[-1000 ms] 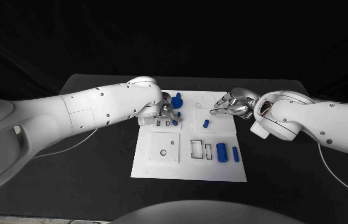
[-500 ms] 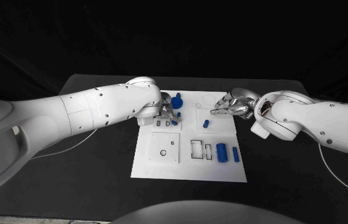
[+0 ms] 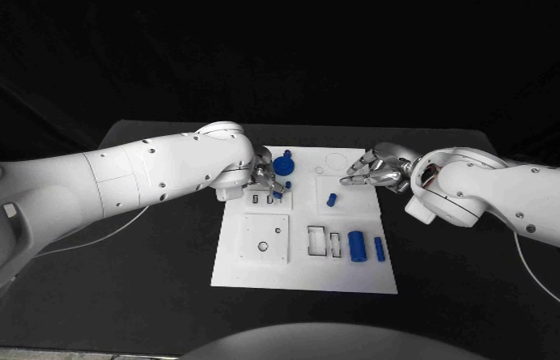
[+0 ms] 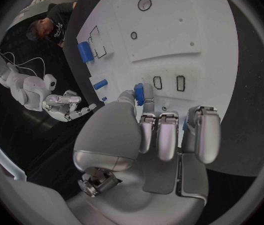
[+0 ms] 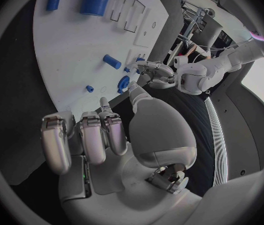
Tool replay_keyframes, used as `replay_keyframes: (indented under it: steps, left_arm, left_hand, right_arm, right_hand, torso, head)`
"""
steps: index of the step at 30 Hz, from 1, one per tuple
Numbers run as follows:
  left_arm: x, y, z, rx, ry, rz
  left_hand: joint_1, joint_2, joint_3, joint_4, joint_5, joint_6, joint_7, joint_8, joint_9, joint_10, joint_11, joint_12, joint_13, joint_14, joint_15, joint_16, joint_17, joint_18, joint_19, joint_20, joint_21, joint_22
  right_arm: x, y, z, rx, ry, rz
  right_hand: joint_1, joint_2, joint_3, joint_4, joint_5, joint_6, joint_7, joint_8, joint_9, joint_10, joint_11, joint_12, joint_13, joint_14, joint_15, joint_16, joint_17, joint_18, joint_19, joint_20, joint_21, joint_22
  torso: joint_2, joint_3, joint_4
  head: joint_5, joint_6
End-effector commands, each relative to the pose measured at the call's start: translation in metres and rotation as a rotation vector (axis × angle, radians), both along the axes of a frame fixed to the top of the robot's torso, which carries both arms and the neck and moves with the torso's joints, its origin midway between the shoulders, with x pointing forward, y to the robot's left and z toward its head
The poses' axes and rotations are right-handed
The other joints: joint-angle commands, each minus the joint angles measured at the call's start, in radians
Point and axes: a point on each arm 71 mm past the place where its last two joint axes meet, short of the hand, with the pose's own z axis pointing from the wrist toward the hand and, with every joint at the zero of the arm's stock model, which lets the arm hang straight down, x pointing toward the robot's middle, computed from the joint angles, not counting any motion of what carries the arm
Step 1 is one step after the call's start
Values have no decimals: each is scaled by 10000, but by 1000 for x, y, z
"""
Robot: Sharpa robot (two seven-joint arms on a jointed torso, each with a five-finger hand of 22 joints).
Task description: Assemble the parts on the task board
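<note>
The white task board [image 3: 301, 263] lies in the middle of the black table. My left hand [image 3: 269, 175] hovers over its far left part and pinches a small blue part [image 4: 139, 93] between thumb and finger, just above two small slots [image 4: 169, 83]. My right hand [image 3: 371, 170] hangs over the board's far right edge with its fingers apart and nothing in them. A round blue part [image 3: 287, 166] stands beside the left hand. A short blue peg [image 3: 332, 199] lies mid-board. A thick blue cylinder [image 3: 357, 245] and a slimmer one [image 3: 379, 248] lie at the near right.
Near the cylinders are rectangular cut-outs [image 3: 324, 240], and a raised square plate with holes [image 3: 265, 237] sits at the near left. Black table [image 3: 140, 287] surrounds the board on all sides. A thin cable [image 3: 105, 235] trails under the left arm.
The left hand, still pinching the small blue part, has shifted slightly over the slots and its arm has turned a little. The right hand has barely moved.
</note>
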Motion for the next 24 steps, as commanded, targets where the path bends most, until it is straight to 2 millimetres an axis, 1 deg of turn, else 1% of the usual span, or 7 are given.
replay_keyframes:
  steps: [1, 5, 8, 10, 13, 19, 24]
  left_arm:
    - [1, 1, 7, 60, -166, -67]
    - [2, 7, 12, 257, -152, -34]
    - [1, 12, 15, 498, -55, -13]
    - [1, 14, 15, 690, -16, -13]
    - [0, 17, 16, 934, 50, -56]
    - [-2, 19, 17, 1483, 250, -155]
    - [-2, 19, 16, 1946, 422, -206]
  left_hand:
    - [103, -84, 95, -20, 52, 57, -54, -32, 26, 1042, -58, 23, 2623, 1077, -74, 26, 2635, 73, 215, -71, -7, 2338]
    - [285, -186, 164, -59, 91, 100, -82, -54, 41, 1042, -88, 23, 2623, 1077, -98, 26, 2635, 74, 214, -87, -11, 2337]
    - [334, -218, 182, -67, 113, 111, -87, -62, 44, 1042, -94, 23, 2623, 1077, -105, 26, 2635, 77, 203, -90, -20, 2333]
    - [335, -219, 183, -66, 113, 112, -87, -62, 44, 1042, -94, 23, 2623, 1077, -105, 26, 2635, 78, 200, -90, -23, 2332]
    - [339, -237, 184, -57, 123, 131, -87, -60, 47, 1042, -96, 23, 2623, 1077, -108, 26, 2635, 83, 182, -93, -37, 2326]
    - [288, -270, 169, -7, 140, 162, -78, -69, 48, 1042, -92, 23, 2623, 1077, -112, 26, 2635, 85, 174, -98, -45, 2323]
    - [277, -273, 168, 0, 143, 167, -77, -72, 47, 1042, -92, 23, 2623, 1077, -113, 26, 2635, 91, 150, -98, -65, 2314]
  right_arm:
    - [0, 0, -1, -120, 65, 113]
    - [0, 0, -2, -124, 70, 109]
    - [0, 0, -2, -127, 70, 102]
    - [0, 0, -2, -128, 70, 92]
    - [0, -1, -2, -134, 73, 71]
    - [0, -1, -3, -138, 78, 61]
    - [0, -1, -3, -137, 88, 65]
  right_hand:
    - [6, 95, -40, -2, 40, 13, 43, 59, 13, 1030, 70, 39, 2634, 1023, 72, 41, 2632, -68, 1048, 58, 45, 2631]
    - [6, 95, -40, -2, 40, 13, 43, 59, 13, 1030, 70, 39, 2634, 1023, 72, 41, 2632, -68, 1048, 58, 45, 2631]
    - [6, 95, -40, -2, 40, 13, 43, 59, 13, 1030, 70, 39, 2634, 1023, 72, 41, 2632, -68, 1048, 58, 45, 2631]
    - [6, 95, -40, -2, 40, 13, 43, 59, 13, 1030, 70, 39, 2634, 1023, 72, 41, 2632, -68, 1048, 58, 45, 2631]
    - [13, 108, -49, 3, 43, 14, 62, 70, 18, 1030, 94, 39, 2634, 1023, 91, 41, 2632, -68, 1048, 70, 45, 2631]
    - [13, 108, -49, 3, 43, 14, 62, 70, 18, 1030, 94, 39, 2634, 1023, 91, 41, 2632, -68, 1048, 70, 45, 2631]
    - [13, 108, -49, 3, 43, 14, 62, 70, 18, 1030, 94, 39, 2634, 1023, 91, 41, 2632, -68, 1048, 70, 45, 2631]
  torso:
    - [1, 7, 0]
    - [3, 4, 2]
    - [3, 3, -3]
    - [9, 1, 5]
    - [14, -8, 20]
    - [15, -7, -9]
    - [15, -13, -7]
  head:
    - [16, 10]
    - [26, -8]
    - [29, -24]
    - [12, -14]
    - [-3, -38]
    - [49, -51]
    - [38, -66]
